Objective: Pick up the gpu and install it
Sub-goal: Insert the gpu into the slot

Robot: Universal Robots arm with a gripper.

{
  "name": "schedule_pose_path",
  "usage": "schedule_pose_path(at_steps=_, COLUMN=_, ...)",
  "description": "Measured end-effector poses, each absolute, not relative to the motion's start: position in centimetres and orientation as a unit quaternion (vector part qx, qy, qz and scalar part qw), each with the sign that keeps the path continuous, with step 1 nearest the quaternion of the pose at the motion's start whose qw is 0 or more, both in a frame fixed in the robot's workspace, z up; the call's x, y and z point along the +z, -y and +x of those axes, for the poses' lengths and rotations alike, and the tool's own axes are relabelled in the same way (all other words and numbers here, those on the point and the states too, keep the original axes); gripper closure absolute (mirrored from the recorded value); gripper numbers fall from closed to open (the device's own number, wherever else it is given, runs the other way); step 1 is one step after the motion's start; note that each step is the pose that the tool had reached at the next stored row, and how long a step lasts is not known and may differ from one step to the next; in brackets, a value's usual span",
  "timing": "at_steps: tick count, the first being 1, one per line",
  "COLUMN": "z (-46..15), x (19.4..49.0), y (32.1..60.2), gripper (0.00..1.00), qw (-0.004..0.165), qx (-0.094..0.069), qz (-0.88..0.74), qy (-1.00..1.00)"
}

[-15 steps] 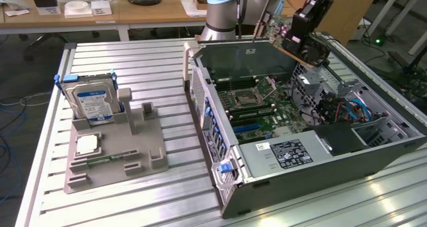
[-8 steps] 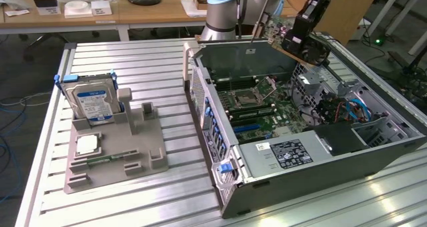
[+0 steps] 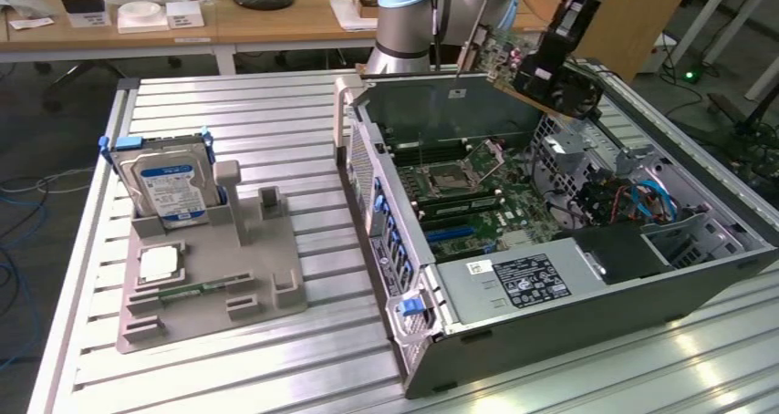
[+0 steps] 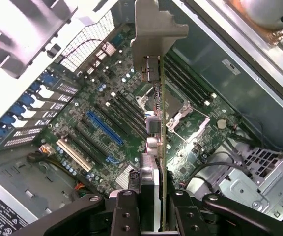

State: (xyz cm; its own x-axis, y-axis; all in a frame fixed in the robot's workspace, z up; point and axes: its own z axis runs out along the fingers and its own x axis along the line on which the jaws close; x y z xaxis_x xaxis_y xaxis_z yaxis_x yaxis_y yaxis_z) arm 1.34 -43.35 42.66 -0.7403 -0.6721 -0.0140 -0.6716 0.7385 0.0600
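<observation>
1. Starting at the exterior view's left: a grey holder tray [image 3: 262,277] sits on the slatted table [image 3: 244,113]. In it, the hard drive [image 3: 171,184] stands upright with its blue label facing out. A small square chip [image 3: 160,263] lies flat in front of it, and a slim memory stick [image 3: 182,292] rests in a groove just beside that. The upright slot [image 3: 268,200] near the drive holds nothing.
2. In the middle is the open computer case [image 3: 365,150], lying on its side. Inside are the motherboard [image 3: 487,213] with memory seated by the CPU socket, a blue expansion slot [image 3: 457,234], the power supply [image 3: 524,277] in the near corner, and blue and red cables [image 3: 627,200] toward the right.
3. The gpu [image 3: 505,58] hangs tilted over the far side of the case, clear of the board. The gripper [image 3: 550,72] is clamped on it. In the wrist view the card runs edge-on between the two fingers [image 4: 124,216], with the silver bracket [image 4: 154,29] at the far end.
4. My guess on handling: it's light and stiff, but thin and fragile, with exposed parts and a bare connector edge. I'd pinch the flat faces near an edge. I'd also expect it to pivot in a narrow grip if anything nudges the bracket.
</observation>
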Motion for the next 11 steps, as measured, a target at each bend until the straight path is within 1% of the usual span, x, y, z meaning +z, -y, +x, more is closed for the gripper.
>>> schedule_pose_path(at_steps=11, z=1.34, x=42.65, y=43.35, gripper=0.72, qw=0.006, qx=-0.030, qz=0.439, qy=0.898)
